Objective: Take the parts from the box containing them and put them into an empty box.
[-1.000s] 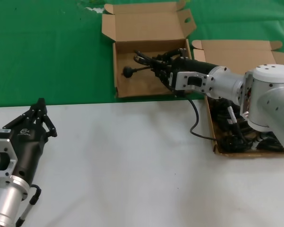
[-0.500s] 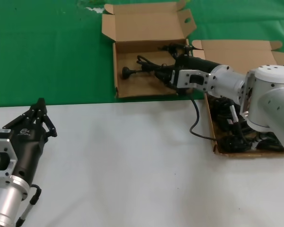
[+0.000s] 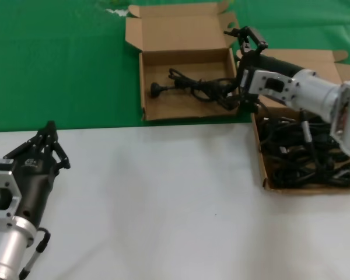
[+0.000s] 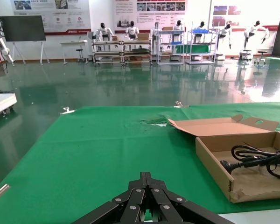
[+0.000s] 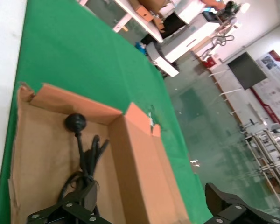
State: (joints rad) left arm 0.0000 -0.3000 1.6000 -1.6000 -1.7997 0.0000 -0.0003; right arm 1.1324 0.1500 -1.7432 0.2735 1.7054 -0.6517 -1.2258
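Observation:
The empty box (image 3: 142,87) stands open on the green cloth, and one coiled black cable (image 3: 192,87) lies inside it. That cable (image 5: 84,154) and the box (image 5: 37,149) also show in the right wrist view. My right gripper (image 3: 245,65) hovers open at this box's right end, holding nothing; in the right wrist view the gripper (image 5: 149,189) has its fingers wide apart across the raised lid. To the right, the box containing the parts (image 3: 259,157) holds several tangled cables (image 3: 303,154). My left gripper (image 3: 51,127) is parked shut at the lower left, also seen in the left wrist view (image 4: 151,176).
Both boxes sit at the back, partly on a green cloth (image 3: 58,70). White tabletop (image 3: 163,204) fills the foreground. The left box's lid and flaps (image 3: 181,29) stand up behind it. From the left wrist, that box (image 4: 214,168) lies ahead to the right.
My right gripper has let go of the cable, which now lies in the left box. The gripper has opened, risen and drawn back to the right. The left arm has not moved.

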